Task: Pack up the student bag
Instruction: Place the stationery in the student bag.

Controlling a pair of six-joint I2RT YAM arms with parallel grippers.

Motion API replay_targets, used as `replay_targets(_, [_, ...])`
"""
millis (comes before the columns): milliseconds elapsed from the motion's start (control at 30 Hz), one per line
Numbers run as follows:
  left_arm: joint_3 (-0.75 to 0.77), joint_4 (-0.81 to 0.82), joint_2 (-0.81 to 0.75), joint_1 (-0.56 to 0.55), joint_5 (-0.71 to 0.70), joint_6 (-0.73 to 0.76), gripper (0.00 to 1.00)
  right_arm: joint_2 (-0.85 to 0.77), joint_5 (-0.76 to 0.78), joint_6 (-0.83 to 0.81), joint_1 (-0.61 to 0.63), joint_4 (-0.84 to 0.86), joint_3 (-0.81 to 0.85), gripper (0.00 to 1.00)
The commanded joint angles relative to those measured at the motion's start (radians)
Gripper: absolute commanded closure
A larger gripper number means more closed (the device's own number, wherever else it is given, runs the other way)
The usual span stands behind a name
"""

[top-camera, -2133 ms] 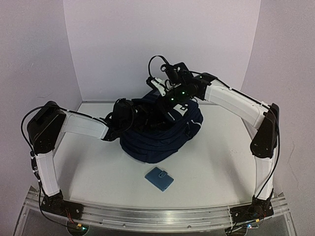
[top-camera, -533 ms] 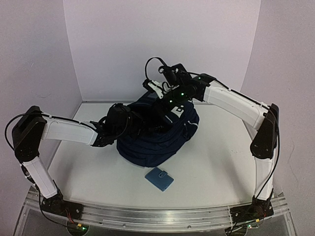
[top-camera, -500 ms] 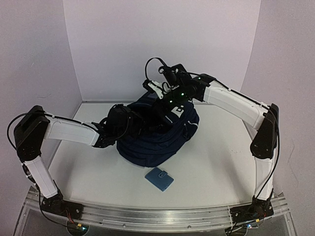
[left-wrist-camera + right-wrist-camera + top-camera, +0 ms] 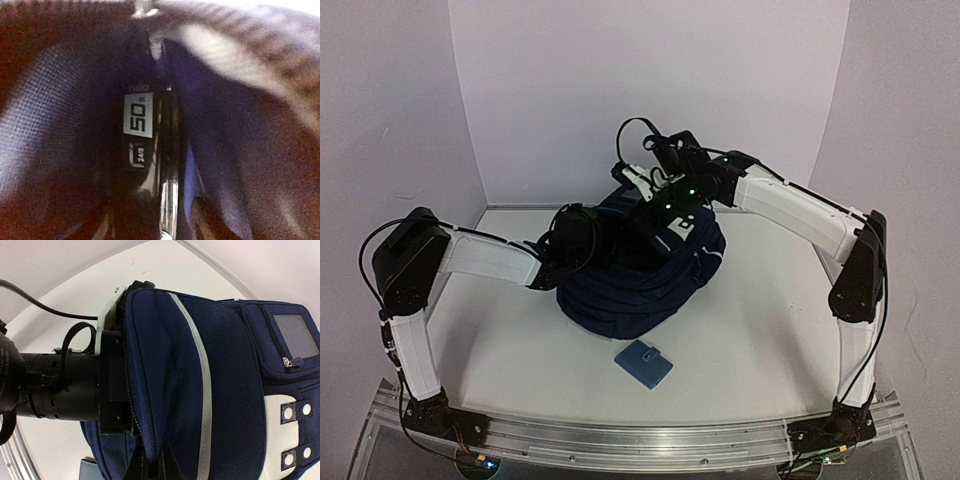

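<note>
The student bag [image 4: 640,275] sits mid-worktop [image 4: 770,320], toward the far side. The right gripper [image 4: 152,462] is pinched closed on the edge of the bag's top flap and lifts it, seemingly to hold the mouth open for the other arm. The left gripper [image 4: 582,240] reaches in from the left through that gap. Its wrist view shows only dark lining and a black object with a white label [image 4: 138,115], and it is about half open, but I cannot tell whether it grips anything. A small blue wallet [image 4: 643,363] lies near, apart from the bag, likely not yet packed.
</note>
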Motion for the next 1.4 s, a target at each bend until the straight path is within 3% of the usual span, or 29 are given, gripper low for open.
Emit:
replay_targets(0, [0.049,-0.245,-0.099,-0.015,-0.086,0.016,0.41,-0.078,-0.045,-0.01,0.017,0.054,0.057,1.0])
replay_targets(267, [0.082,-0.41,-0.132,-0.026,-0.046,0.031,0.29,-0.051,-0.034,-0.006,-0.001,0.053,0.091,1.0])
replay_targets(500, [0.057,-0.474,-0.187,-0.051,-0.059,0.089,0.31,-0.054,-0.034,-0.009,-0.01,0.052,0.094,1.0])
replay_targets(700, [0.058,-0.54,-0.191,-0.065,-0.022,0.131,0.27,-0.046,-0.033,-0.01,-0.011,0.053,0.099,1.0])
replay_targets(867, [0.041,-0.582,-0.214,-0.075,-0.036,0.123,0.37,-0.045,-0.038,-0.01,-0.011,0.052,0.102,1.0])
replay_targets(1100, [0.035,-0.591,-0.241,-0.103,-0.044,0.146,0.38,-0.04,-0.054,-0.006,-0.011,0.052,0.095,1.0])
replay_targets(1367, [0.04,-0.425,-0.185,-0.106,-0.014,0.197,0.66,-0.043,-0.092,0.016,-0.012,0.051,0.087,1.0])
